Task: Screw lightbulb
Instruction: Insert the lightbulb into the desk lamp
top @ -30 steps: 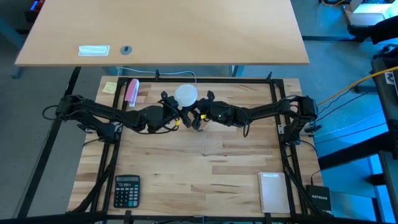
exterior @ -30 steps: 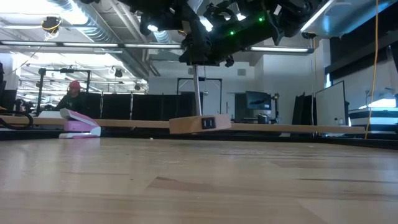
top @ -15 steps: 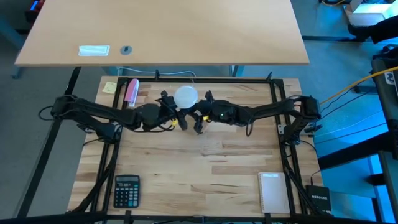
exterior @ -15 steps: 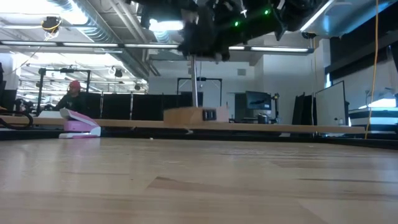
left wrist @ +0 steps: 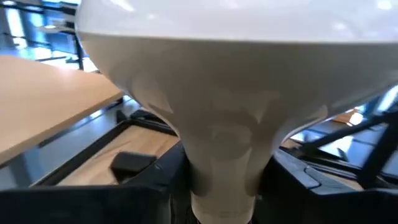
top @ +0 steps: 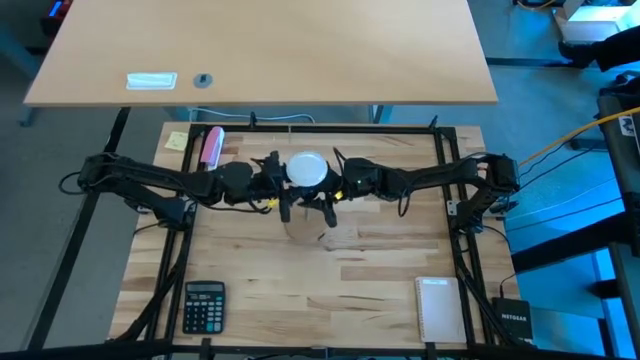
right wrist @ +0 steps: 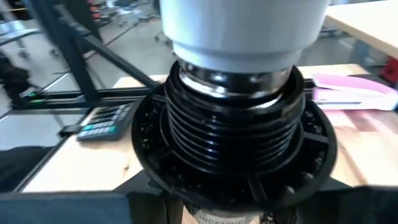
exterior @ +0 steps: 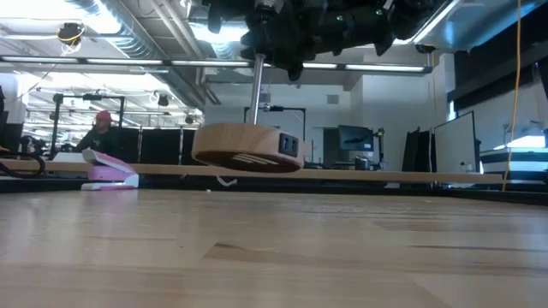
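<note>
Behind the butcher-block table stood a larger pale desk, and farther back the low view showed an office floor with a person seated at the far left.

Over the back middle of the table the two arms met at the lightbulb, which I take as the landmark. The left tool, just left of the lightbulb, was clamped on the narrow neck below the globe, as its wrist view showed, so the globe stood upright and could be steadied. The right tool, just right of the lightbulb, gripped the ribbed black socket directly beneath it. The socket's round wooden base hung tilted, clear of the table, lifted so the thread could be turned freely, I judged. The silver thread sat partly into the socket.

Well left of the lightbulb lay a pink stapler; a calculator and a notepad lay well in front of it.
</note>
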Action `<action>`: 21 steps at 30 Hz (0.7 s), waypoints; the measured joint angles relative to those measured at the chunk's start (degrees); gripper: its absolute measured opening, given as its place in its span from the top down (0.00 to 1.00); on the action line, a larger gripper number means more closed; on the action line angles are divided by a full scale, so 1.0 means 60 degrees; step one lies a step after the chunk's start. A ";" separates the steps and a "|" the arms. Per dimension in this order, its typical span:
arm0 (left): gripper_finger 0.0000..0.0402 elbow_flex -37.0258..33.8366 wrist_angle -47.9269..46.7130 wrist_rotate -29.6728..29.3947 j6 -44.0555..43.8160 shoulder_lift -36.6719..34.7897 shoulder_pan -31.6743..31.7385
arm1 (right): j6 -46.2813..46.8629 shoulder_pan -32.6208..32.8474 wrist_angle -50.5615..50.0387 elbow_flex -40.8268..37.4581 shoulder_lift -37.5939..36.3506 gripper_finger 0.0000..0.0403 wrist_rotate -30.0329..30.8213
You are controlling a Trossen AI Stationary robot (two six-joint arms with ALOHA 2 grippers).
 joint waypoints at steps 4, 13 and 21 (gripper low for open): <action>0.66 0.0000 0.0023 0.0810 0.0327 0.0015 0.0004 | -0.0177 -0.0001 -0.0005 0.0010 0.0000 0.63 -0.0921; 0.66 -0.0004 0.0101 0.2902 0.0823 0.0040 -0.0002 | -0.0106 0.0019 0.0059 0.0025 0.0000 0.63 -0.3473; 0.66 -0.0035 0.0722 0.3860 0.1113 0.0419 0.0090 | -0.0214 0.0169 0.0072 0.0243 0.0322 0.63 -0.4083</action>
